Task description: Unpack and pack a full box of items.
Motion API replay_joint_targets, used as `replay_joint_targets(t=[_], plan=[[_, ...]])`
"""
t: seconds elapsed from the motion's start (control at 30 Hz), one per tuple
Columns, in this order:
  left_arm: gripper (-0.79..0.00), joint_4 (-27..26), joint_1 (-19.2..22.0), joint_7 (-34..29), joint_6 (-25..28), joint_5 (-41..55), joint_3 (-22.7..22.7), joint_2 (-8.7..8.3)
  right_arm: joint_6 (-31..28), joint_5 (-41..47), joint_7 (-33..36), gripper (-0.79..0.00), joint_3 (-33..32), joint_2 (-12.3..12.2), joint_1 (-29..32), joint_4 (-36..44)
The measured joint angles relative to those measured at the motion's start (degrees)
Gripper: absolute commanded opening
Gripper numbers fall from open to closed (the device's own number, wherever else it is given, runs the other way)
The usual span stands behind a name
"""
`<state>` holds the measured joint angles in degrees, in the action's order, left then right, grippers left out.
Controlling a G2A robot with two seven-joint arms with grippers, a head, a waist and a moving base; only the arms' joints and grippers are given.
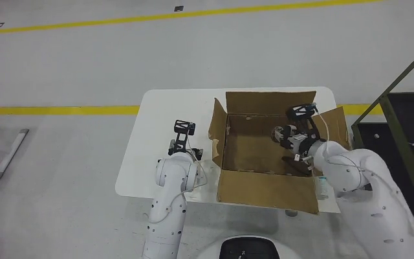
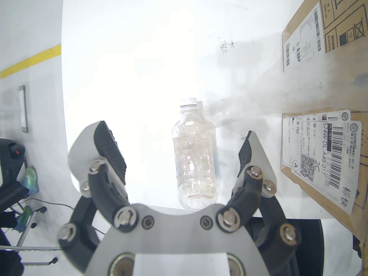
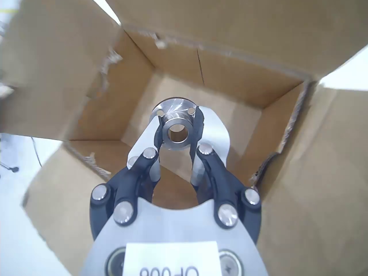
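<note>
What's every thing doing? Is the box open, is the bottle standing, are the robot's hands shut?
cardboard box: open, flaps folded out.
plastic bottle: lying on the table, capped, looks empty.
metal flange: gripped, held over the box.
left gripper: open, either side of the bottle.
right gripper: shut on the flange.

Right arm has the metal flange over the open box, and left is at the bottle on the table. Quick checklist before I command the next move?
1. Hold of right gripper on metal flange: ok, fingers clamp its hub from both sides.
2. Flange within the box opening: ok, walls surround it.
3. Box floor directly under the flange: ok, it shows past the gripper.
4. Opening of left gripper: ok, fingers spread either side of the clear bottle.
5. Bottle grasped: not ok, it lies on the table with neither pad touching it.
6. Left gripper apart from the box: ok, a gap shows.
</note>
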<state>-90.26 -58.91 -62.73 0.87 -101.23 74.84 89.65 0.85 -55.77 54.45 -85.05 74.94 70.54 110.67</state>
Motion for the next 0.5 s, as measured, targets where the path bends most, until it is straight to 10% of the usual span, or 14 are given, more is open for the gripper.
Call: replay_joint_targets(t=[0.5], plan=[[0.0, 0.0, 0.0, 0.0, 0.0, 0.0, 0.0, 0.0, -1.06, 1.42, -4.15, -0.785, -2.67, -0.3, 4.33, 2.62]])
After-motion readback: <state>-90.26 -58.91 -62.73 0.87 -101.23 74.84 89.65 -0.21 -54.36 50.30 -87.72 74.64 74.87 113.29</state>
